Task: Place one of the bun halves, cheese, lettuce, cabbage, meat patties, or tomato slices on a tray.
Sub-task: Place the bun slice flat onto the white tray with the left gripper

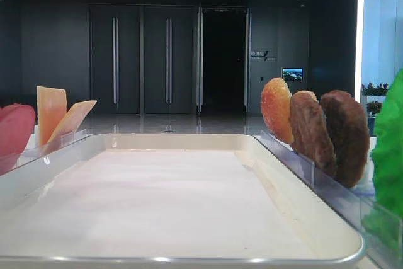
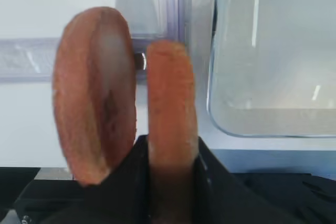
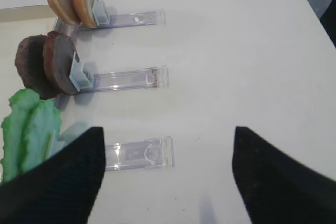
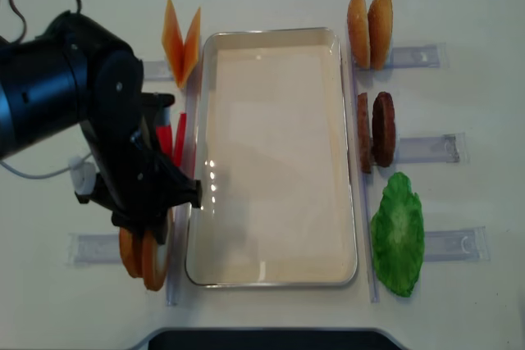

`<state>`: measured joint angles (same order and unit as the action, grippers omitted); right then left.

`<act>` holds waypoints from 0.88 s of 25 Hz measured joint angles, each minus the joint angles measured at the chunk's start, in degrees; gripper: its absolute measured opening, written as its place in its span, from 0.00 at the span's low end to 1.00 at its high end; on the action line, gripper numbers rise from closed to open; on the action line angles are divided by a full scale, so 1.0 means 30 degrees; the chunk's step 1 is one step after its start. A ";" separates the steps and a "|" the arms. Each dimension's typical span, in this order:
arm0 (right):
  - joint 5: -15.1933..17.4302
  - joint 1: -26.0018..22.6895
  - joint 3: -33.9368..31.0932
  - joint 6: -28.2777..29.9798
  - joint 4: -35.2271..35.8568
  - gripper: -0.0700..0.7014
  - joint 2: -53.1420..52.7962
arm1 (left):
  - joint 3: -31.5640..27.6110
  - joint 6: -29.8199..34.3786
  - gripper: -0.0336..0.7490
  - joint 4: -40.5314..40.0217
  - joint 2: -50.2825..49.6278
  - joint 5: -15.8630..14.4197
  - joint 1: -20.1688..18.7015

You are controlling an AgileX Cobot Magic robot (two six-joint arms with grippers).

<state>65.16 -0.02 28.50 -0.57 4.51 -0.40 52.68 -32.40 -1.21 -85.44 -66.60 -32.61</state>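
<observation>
My left gripper (image 2: 170, 153) is shut on a thick orange round disc (image 2: 170, 93) that stands on edge. A second orange disc (image 2: 94, 93) stands just left of it. From above, both discs (image 4: 146, 261) sit at the tray's near left corner, under the black left arm (image 4: 90, 120). The cream tray (image 4: 271, 32) holds only its white lining. My right gripper (image 3: 167, 145) hangs open over bare table, beside the lettuce (image 3: 29, 129). Bun halves (image 4: 369, 29), meat patties (image 4: 377, 129), cheese (image 4: 180, 43) and tomato slices (image 4: 168, 138) stand in holders along the tray.
Clear plastic holders (image 3: 139, 153) lie on the white table to the right of the tray, and another (image 4: 94, 247) lies left of the orange discs. The tray's raised rim (image 2: 262, 124) runs close to the right of the held disc.
</observation>
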 joint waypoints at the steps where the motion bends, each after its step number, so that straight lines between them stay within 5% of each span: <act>1: 0.0000 0.0000 0.0000 0.0000 0.0000 0.76 0.0000 | 0.0327 0.0039 0.23 0.0026 0.0487 -0.0190 0.0000; 8: 0.0000 0.0000 0.0000 0.0000 0.0000 0.76 0.0000 | 0.1134 0.0407 0.23 0.1201 0.5067 0.0270 0.0000; 15: 0.0000 0.0000 0.0000 0.0000 0.0000 0.76 0.0000 | -0.2727 0.5060 0.23 0.6766 0.8362 0.5535 0.1293; 22: 0.0000 0.0000 0.0000 0.0000 0.0000 0.76 0.0000 | -0.5215 1.2568 0.23 1.3294 0.7549 0.8425 0.2964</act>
<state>65.16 -0.02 28.50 -0.57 4.51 -0.40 37.03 5.30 38.67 -62.79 -41.33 -23.72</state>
